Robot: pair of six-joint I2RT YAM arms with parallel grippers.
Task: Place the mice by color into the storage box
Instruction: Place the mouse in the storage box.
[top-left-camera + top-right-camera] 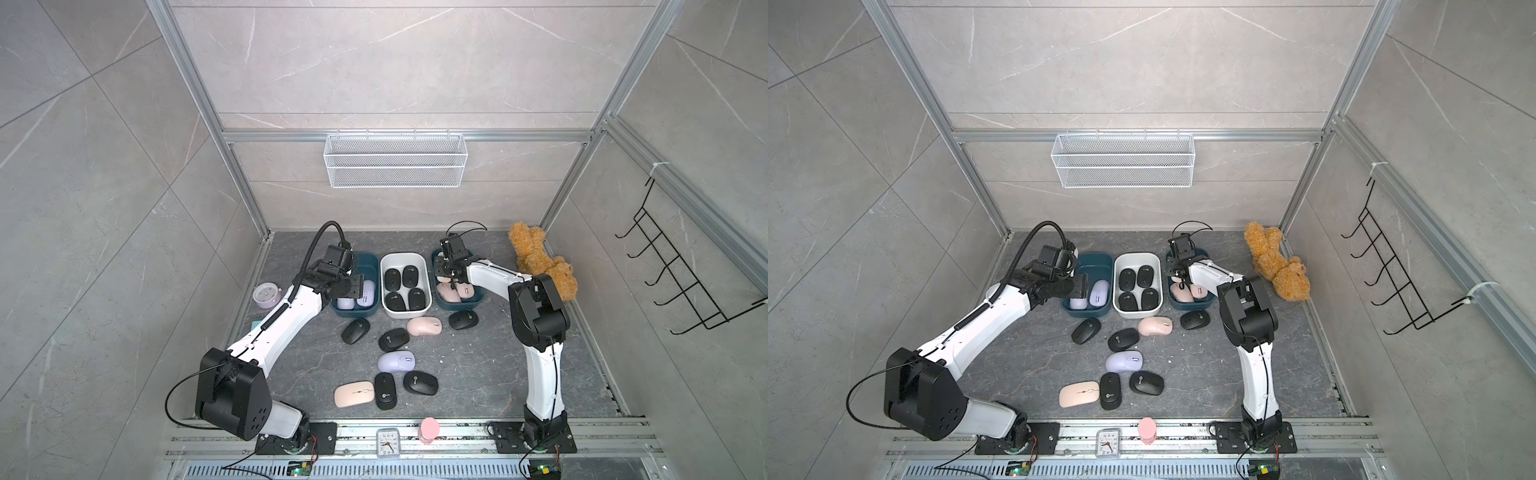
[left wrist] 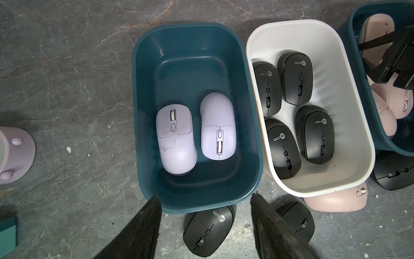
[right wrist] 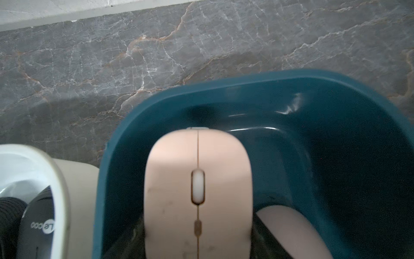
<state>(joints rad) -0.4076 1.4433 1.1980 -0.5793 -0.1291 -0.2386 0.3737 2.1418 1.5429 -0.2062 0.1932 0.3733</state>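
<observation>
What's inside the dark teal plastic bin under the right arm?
Pale pink oval mice lie at the near end of the dark teal plastic bin. The right claw holds one more pink mouse over it. Its arm covers the far end, so the count is unclear.

Robot test cell, aluminium frame (image 1: 395, 136), tiled walls (image 1: 83, 166)

Dark marbled tabletop (image 1: 478, 365). On it: two teal bins (image 1: 353, 312) flanking one white bin (image 1: 405, 314); five black mice (image 1: 355, 331), two pink mice (image 1: 424, 326), one lilac mouse (image 1: 397, 361); lilac alarm clock (image 1: 266, 295); plush bear (image 1: 540, 259).
</observation>
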